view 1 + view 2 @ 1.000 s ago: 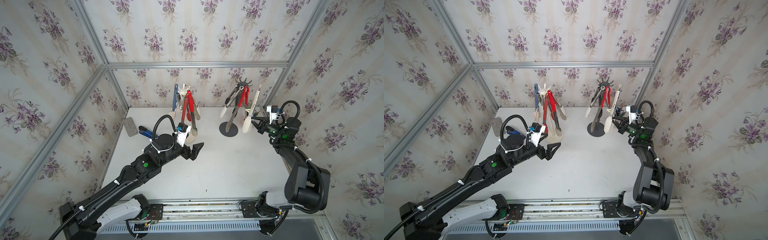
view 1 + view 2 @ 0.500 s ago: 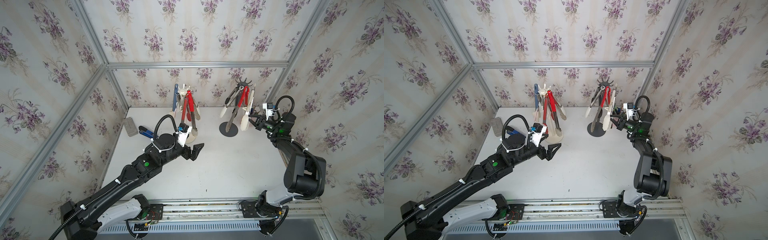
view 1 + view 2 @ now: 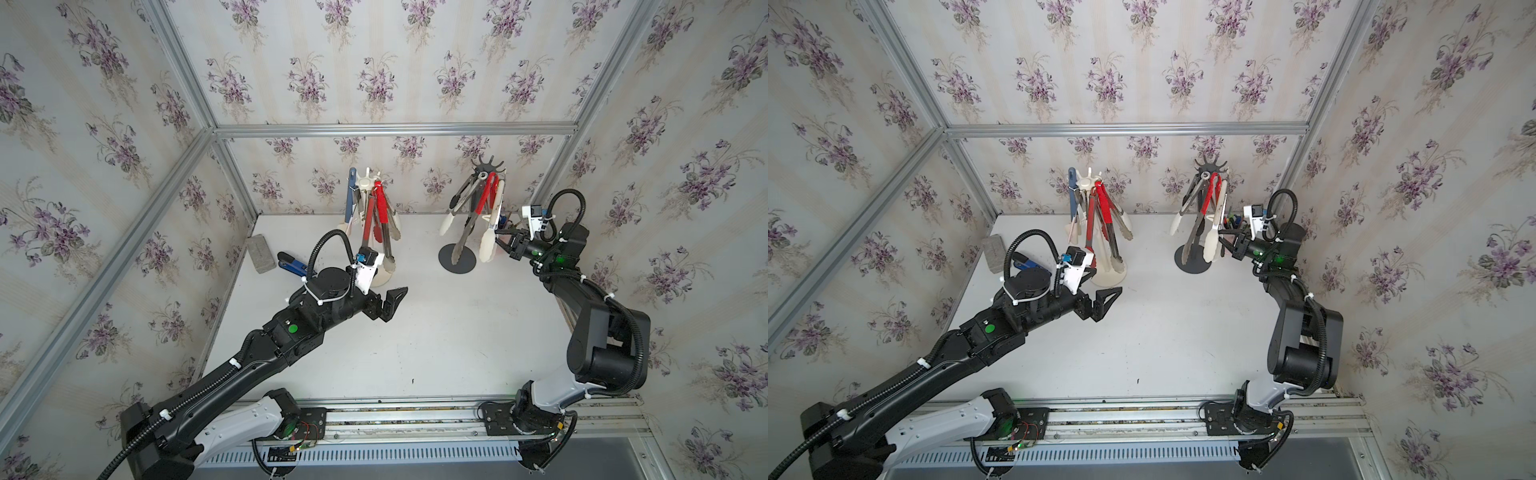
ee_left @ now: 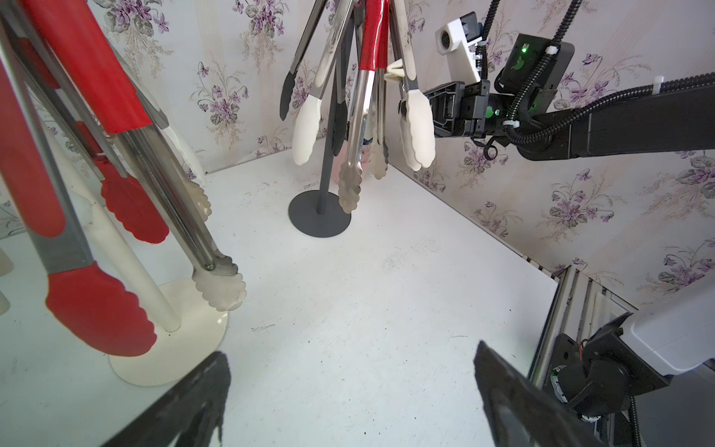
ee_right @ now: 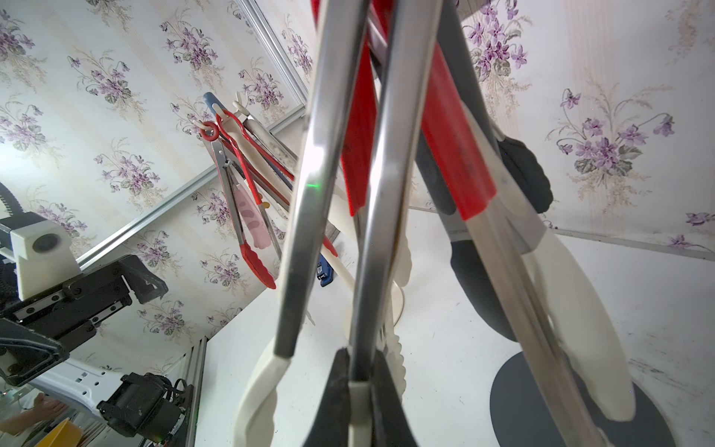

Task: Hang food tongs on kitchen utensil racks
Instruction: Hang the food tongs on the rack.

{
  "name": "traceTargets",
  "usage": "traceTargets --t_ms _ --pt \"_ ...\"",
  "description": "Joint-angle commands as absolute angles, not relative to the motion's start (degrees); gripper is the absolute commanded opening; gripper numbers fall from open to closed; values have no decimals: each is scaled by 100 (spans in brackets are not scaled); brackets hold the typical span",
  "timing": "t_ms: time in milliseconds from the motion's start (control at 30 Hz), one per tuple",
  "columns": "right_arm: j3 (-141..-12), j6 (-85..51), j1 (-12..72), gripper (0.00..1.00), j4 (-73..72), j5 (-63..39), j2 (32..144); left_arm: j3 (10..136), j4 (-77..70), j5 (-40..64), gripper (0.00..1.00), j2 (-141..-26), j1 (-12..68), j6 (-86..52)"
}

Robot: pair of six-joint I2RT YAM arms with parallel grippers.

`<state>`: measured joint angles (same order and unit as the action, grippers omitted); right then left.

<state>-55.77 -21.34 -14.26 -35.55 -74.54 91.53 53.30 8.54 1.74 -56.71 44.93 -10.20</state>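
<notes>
White-tipped tongs (image 3: 487, 248) hang steeply at the dark rack (image 3: 457, 261), far right on the counter (image 3: 436, 340). My right hand (image 3: 503, 242) pinches one steel arm just above the tip. I cannot tell if its top is hooked properly, so I should release slowly and withdraw straight, without dragging the other tongs (image 3: 484, 199). My left hand (image 3: 390, 300) is spread and empty, near the white rack (image 3: 365, 183).

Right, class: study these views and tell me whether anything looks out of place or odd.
One thing: a blue-and-black tool lies on the table beside a grey block, not hung up.
</notes>
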Motion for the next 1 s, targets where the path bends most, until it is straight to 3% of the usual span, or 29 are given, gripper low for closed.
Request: traceTargets --t_ms 0,967 --pt "-5609 -2010 -1432 0 -3547 -7567 9080 5337 813 152 99 -5643 4485 -959" --pt "-5603 -1826 -1444 0 -3168 -7688 8841 5258 861 185 99 -5493 4484 -1031"
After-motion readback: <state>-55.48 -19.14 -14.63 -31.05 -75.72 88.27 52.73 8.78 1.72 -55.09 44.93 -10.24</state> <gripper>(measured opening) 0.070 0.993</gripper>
